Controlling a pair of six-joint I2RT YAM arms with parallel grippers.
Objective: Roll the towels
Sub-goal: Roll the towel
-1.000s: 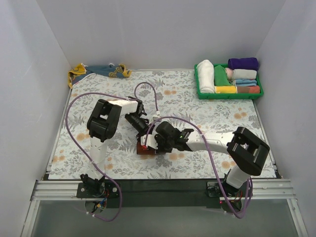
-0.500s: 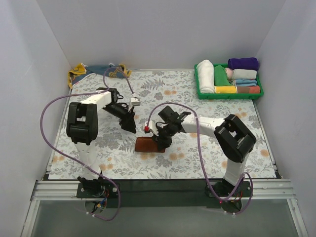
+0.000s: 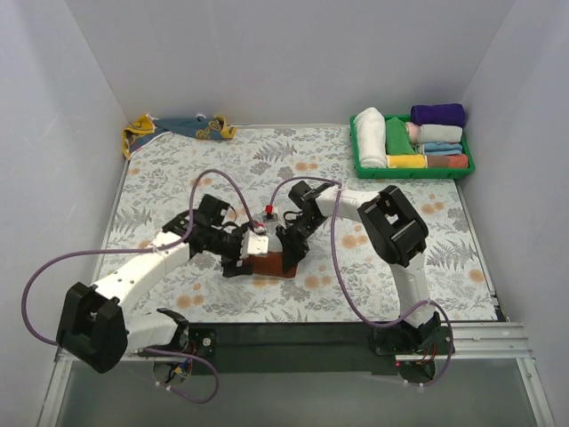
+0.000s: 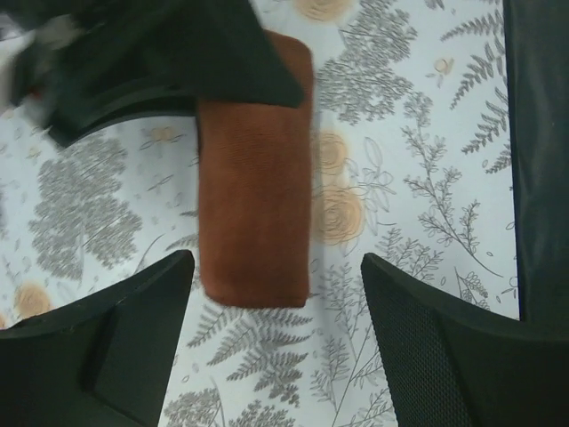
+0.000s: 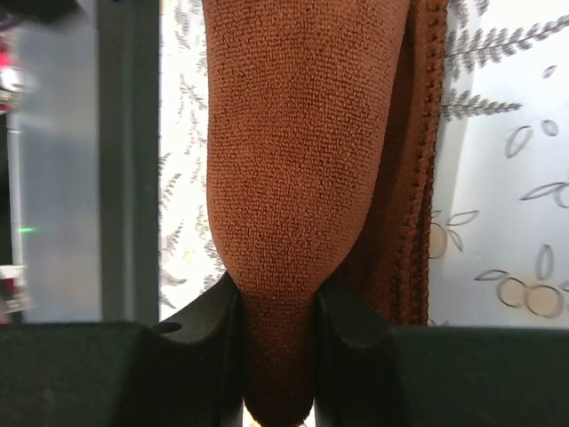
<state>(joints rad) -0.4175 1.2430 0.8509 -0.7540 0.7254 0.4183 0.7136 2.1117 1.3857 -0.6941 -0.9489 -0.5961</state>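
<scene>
Right gripper (image 5: 277, 307) is clamped narrow on the rust-brown towel (image 4: 255, 196), its two fingers pinching a thick fold of cloth between them. In the right wrist view the fabric bulges out beyond the pinch, and a stitched hem runs along one side. That grip looks meant to pin one end of the bundle so the layers cannot spring apart.

Left gripper (image 4: 274, 261) is spread wide and holds nothing. Its fingers stand on either side of the towel's near end without touching it, well above the table (image 3: 160, 178). I judge it is lined up to close on that free end – or to press it – while the other arm keeps the far end fixed.

From the left wrist view the towel is a compact, thick oblong lying flat on the flowered cover, in the near middle of the table between the two arms. Whether it is truly rolled or only folded over I cannot tell, though the rounded edges suggest a roll well under way.

The mustard-yellow towel (image 3: 178, 127) lies crumpled at the back left corner, well apart from both arms, so it is not yet rolled. A green tray (image 3: 414, 173) of rolled cloths sits at the back right – probably where a finished roll belongs.
</scene>
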